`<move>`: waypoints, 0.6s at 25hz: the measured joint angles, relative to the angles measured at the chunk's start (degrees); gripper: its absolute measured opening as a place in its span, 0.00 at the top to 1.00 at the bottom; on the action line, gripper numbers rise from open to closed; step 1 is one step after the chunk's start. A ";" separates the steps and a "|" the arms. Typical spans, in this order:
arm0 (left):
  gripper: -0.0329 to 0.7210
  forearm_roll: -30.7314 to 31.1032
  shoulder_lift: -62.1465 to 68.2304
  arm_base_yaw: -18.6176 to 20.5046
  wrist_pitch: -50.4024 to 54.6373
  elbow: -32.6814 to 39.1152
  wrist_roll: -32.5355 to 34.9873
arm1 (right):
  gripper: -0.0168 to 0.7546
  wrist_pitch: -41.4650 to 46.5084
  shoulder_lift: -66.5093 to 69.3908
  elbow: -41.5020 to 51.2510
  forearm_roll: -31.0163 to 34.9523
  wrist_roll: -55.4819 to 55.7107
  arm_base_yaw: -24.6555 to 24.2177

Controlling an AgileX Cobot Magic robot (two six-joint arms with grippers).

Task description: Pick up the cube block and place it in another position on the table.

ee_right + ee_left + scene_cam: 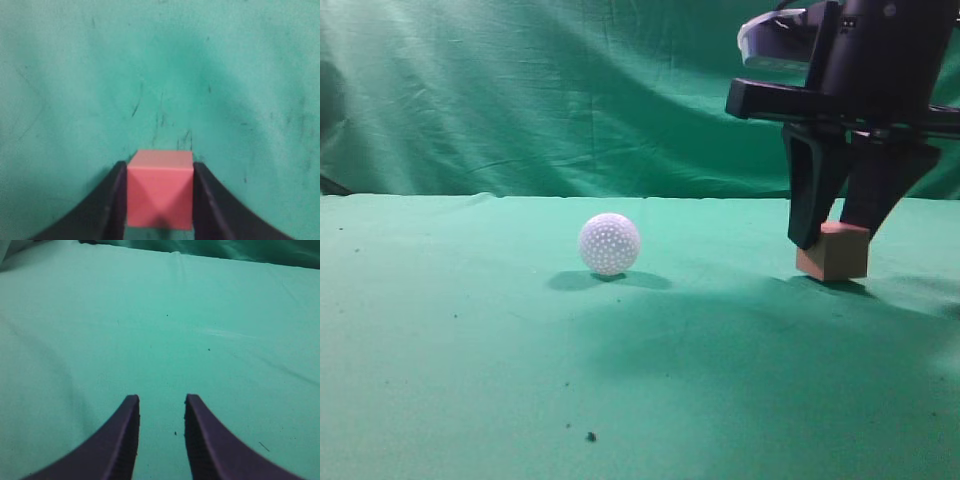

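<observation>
1. My left gripper (161, 437) hung part open and empty above the green table (450, 350).
2. A white ball (609, 243) rested at mid-table, before a wrinkled green curtain (520, 90).
3. My right gripper (835, 235) clamped the cube block (834, 255) at the right, its base at the cloth.

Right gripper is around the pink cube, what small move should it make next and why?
Probably lift straight up a little. The right gripper has its fingers against both sides of the cube, which appears to sit on the table; raising it first avoids dragging it, and the white ball stands apart to its left.
</observation>
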 joint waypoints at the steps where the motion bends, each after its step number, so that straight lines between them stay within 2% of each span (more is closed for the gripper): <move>1: 0.61 0.00 0.00 0.00 0.00 0.00 0.00 | 0.70 0.32 0.00 -1.21 0.00 0.66 -0.75; 9: 0.61 0.00 0.00 0.00 0.00 0.00 0.00 | 0.70 0.55 1.67 -15.50 -0.68 1.41 -7.76; 15: 0.61 0.00 0.00 0.00 0.00 0.00 0.00 | 0.70 2.61 13.10 -27.53 -2.81 -1.99 -8.64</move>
